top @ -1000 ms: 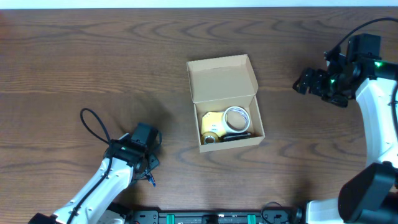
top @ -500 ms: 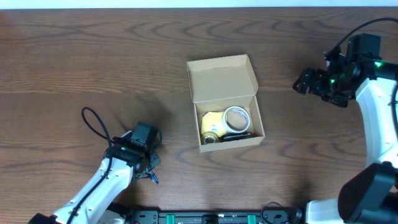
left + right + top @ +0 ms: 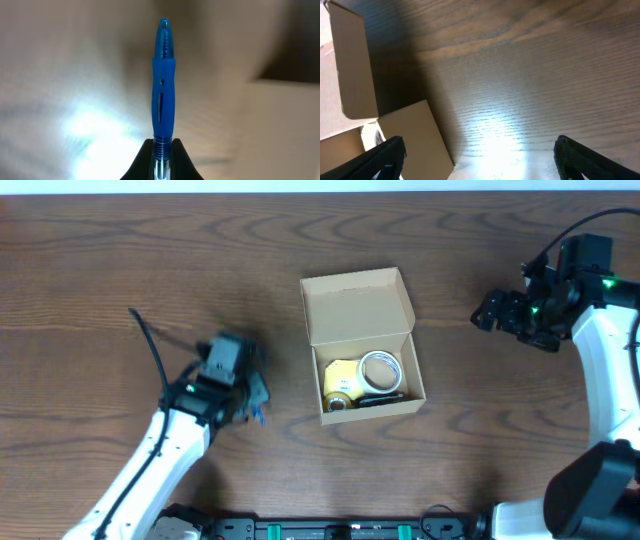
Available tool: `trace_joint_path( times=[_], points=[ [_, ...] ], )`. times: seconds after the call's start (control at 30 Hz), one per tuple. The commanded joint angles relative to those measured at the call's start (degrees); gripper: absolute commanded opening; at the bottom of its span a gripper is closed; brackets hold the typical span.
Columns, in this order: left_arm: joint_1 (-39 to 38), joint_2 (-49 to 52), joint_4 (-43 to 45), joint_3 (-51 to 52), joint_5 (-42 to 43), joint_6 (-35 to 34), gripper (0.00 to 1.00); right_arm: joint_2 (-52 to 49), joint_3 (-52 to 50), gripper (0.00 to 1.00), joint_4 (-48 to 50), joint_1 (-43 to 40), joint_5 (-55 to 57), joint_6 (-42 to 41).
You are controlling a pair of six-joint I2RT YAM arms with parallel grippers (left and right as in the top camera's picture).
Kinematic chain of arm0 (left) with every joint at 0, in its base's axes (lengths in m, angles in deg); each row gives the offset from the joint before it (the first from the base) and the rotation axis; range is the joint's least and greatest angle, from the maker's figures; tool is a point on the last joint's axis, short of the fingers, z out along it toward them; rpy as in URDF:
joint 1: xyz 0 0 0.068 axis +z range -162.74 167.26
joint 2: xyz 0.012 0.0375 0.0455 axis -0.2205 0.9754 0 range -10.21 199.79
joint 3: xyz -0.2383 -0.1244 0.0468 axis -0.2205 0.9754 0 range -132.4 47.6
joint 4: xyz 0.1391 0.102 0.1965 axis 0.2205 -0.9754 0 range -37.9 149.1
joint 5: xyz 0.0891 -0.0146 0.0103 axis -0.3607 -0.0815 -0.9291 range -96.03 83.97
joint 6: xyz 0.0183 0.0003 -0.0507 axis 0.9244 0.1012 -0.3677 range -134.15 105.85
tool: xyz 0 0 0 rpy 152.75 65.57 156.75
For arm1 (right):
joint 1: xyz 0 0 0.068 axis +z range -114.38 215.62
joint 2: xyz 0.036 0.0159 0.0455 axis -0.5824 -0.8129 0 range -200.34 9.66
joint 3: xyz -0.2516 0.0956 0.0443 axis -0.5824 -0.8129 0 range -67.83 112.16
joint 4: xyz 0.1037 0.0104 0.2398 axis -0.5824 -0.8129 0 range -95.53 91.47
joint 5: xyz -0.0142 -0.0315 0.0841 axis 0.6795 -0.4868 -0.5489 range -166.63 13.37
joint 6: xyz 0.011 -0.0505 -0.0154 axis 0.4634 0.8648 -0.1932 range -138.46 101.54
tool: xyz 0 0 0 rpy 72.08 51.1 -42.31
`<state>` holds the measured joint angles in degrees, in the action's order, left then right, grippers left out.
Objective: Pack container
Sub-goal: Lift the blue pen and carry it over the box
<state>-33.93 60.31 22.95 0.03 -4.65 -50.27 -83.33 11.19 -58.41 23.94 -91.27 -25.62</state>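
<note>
Dark wood-grain table (image 3: 120, 270), tan container (image 3: 360, 305) open at centre

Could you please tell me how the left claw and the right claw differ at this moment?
The left claw is shut on a blue pen; the right claw stands open and empty. The left claw sits left of the container, the right claw to its right. Both are outside the container.

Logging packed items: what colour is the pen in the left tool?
Blue pen; left wrist view shows it best.
</note>
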Motion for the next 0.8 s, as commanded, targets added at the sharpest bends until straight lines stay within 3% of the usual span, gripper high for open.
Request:
trace_joint_path(
  times=[0.0,0.07,0.23,0.53,0.77],
  points=[
    [0.2,0.3,-1.1,-6.6,1.5,14.2,0.06,0.0,0.7,0.94,0.2,-0.2,-0.6,0.6],
    [0.2,0.6,-1.0,-8.7,4.0,18.5,0.05,0.0,0.7,0.94,0.2,-0.2,-0.7,0.6],
    [0.2,1.9,2.4,-10.0,11.7,21.3,0.05,0.0,0.7,0.94,0.2,-0.2,-0.7,0.6],
    [0.2,12.1,9.2,-13.0,35.2,33.7,0.05,0.0,0.7,0.94,0.0,-0.2,-0.9,0.6],
    [-0.9,17.7,6.2,-22.0,39.5,39.9,0.05,0.0,0.7,0.94,0.1,-0.2,-0.9,0.6]
  ],
)
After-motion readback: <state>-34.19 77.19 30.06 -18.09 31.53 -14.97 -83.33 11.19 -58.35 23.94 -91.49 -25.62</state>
